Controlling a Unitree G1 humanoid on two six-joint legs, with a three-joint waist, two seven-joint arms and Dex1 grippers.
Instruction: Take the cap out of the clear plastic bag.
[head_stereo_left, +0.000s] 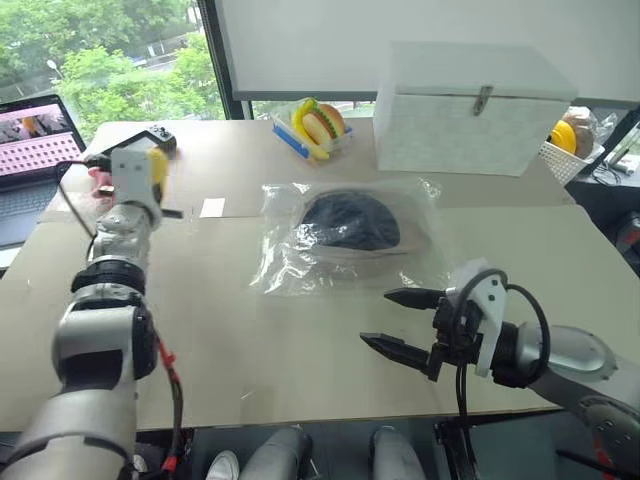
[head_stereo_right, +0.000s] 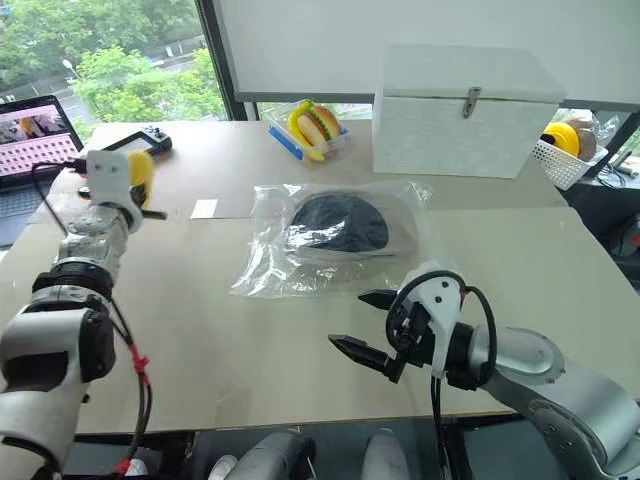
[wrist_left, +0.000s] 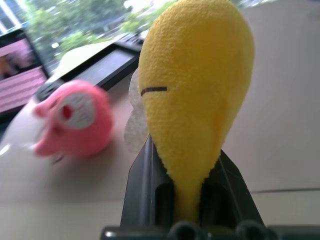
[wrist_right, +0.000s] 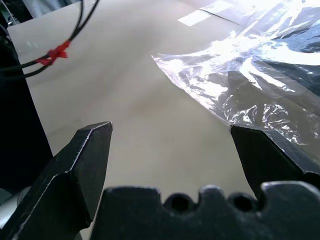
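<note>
Crinkled clear plastic bag (head_stereo_left: 345, 235) lies flat mid-table with the cap (head_stereo_left: 350, 222) sealed inside it.

You can see the cap's dark crown bulging up under the film, its pale rim along the near side; the bag's long axis runs across the table (head_stereo_left: 300, 350) from left to right, and which way the brim points is hard to tell. Your right gripper (head_stereo_left: 403, 322) hovers just short of the bag's near right corner, fingers spread wide and empty, the bag's edge showing beyond them in the right wrist view. Your left gripper (wrist_left: 187, 200) is far off at the table's left, pinching a yellow plush toy (wrist_left: 195, 95) beside a pink toy (wrist_left: 75, 120).
</note>
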